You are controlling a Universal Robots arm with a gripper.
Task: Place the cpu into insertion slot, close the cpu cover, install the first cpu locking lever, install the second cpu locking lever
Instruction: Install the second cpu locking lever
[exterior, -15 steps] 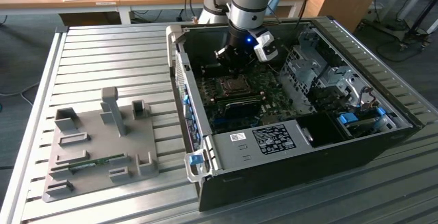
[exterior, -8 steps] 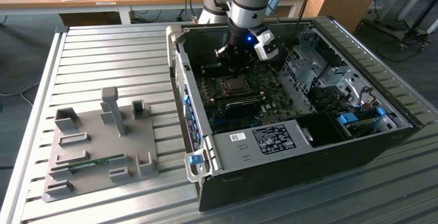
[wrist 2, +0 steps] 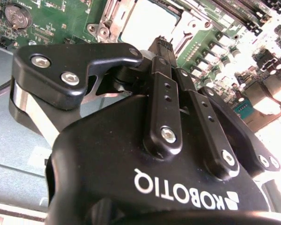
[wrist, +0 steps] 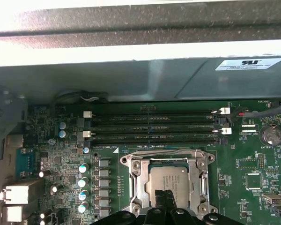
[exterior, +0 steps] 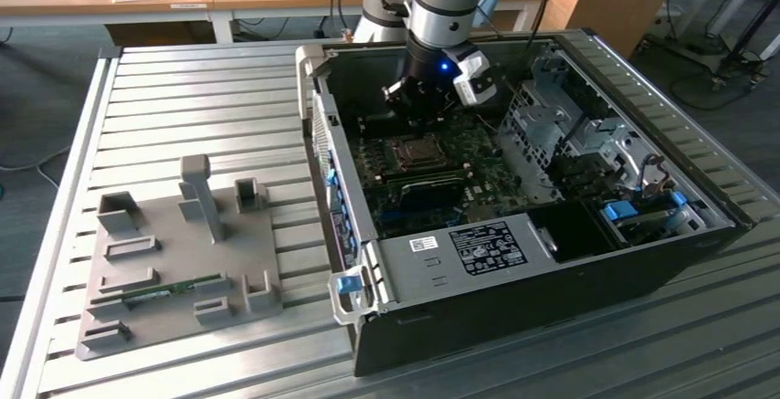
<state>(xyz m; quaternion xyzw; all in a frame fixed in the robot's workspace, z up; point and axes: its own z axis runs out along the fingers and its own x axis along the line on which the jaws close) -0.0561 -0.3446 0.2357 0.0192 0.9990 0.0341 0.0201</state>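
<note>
So, looking at the claw [exterior: 421,123] hanging down inside the open computer case [exterior: 512,299], low over the motherboard [wrist: 253,183]. Seeing it pinched narrow in the second wrist view, fingers [wrist 2: 166,93] pressed together with nothing held between them. Same story in the first wrist view, with just one slim dark tip poking out.

Spotting the cpu [wrist: 175,180] directly beneath the claw tips, lying flat in its socket, silvery top facing up. Can't really tell whether the tips are touching that top or just hovering over it, since the angle is too steep. Catching the same cpu [wrist 2: 145,23] as a bright patch just past the tips in the second wrist view.

Finding the cpu cover [wrist: 139,185] down flat around the cpu, framing it on all sides below the claw. Noticing a row of long memory slots [wrist: 154,126] just beyond the socket. Also seeing a grey fixture tray [exterior: 171,262] well away from the claw, outside the case on the slatted table [exterior: 183,98].
</note>
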